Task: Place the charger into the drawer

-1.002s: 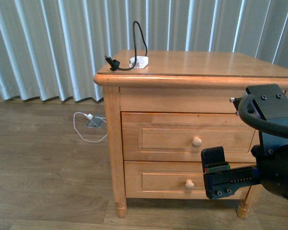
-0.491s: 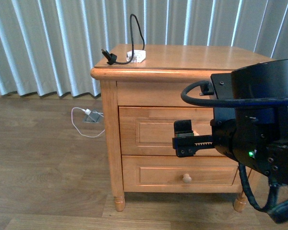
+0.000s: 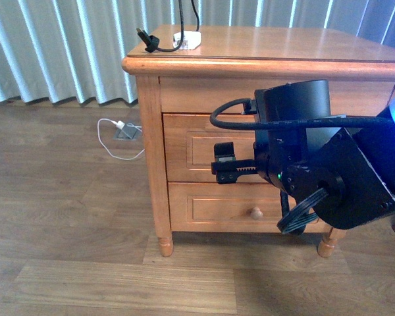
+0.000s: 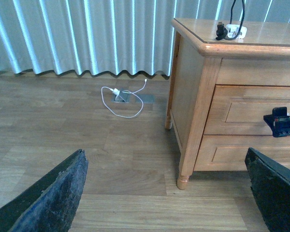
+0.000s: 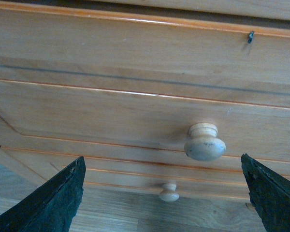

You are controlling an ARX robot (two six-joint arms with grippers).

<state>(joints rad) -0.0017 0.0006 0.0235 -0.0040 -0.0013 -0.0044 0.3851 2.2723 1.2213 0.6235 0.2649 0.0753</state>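
The charger, a small white block with a stiff black cable and black plug, lies on the near left corner of the nightstand top; it also shows in the left wrist view. The top drawer is shut. Its round knob is close in front of my right gripper, which is open and empty, the knob a little above the gap between its fingers. In the front view the right gripper is level with that drawer front. My left gripper is open and empty, high over the floor, left of the nightstand.
The lower drawer with its own knob is shut. A white cable with a white plug loops on the wooden floor by a floor socket near the grey curtains. The nightstand's front leg stands well beyond my left gripper.
My right arm has risen from the lower drawer's height to the top drawer's front and moved closer to it. The charger has not moved.
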